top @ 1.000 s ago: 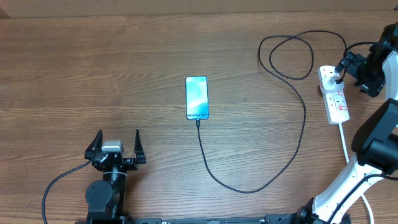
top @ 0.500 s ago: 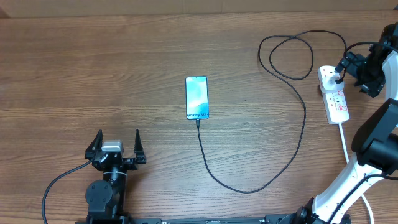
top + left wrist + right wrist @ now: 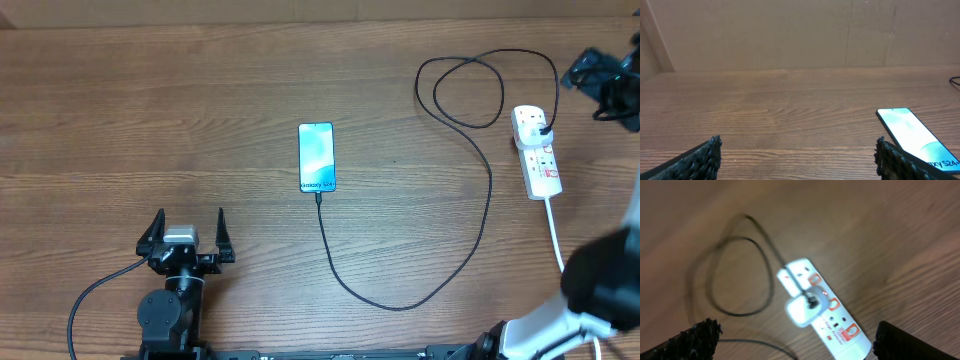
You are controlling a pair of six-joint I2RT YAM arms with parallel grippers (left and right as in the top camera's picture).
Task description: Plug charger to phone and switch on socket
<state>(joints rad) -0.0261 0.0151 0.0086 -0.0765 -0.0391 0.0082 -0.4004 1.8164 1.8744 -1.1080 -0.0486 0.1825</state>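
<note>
Matt wood-grain table (image 3: 150, 100), glossy-screened phone (image 3: 316, 155), smooth white plastic socket (image 3: 543, 166), matt black charger (image 3: 491, 190) cable.

Overhead, we look straight down on the whole worktop (image 3: 150, 100). Our left wrist view skims low toward the phone (image 3: 912, 132); our right looks closely down on the socket (image 3: 840, 325); overhead shares both.

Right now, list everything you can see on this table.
Galaxy S24 phone: one, lit blue-teal screen, table centre.
charger cable: one, black, from the phone's near end, looping to the power strip.
power strip: one, white with red markings, right side.
white lead: one, trailing from the strip toward the near edge.
table: one, brown wood.
left gripper: black, open, empty, near-left edge.
right gripper: black, open, empty, far right.
</note>
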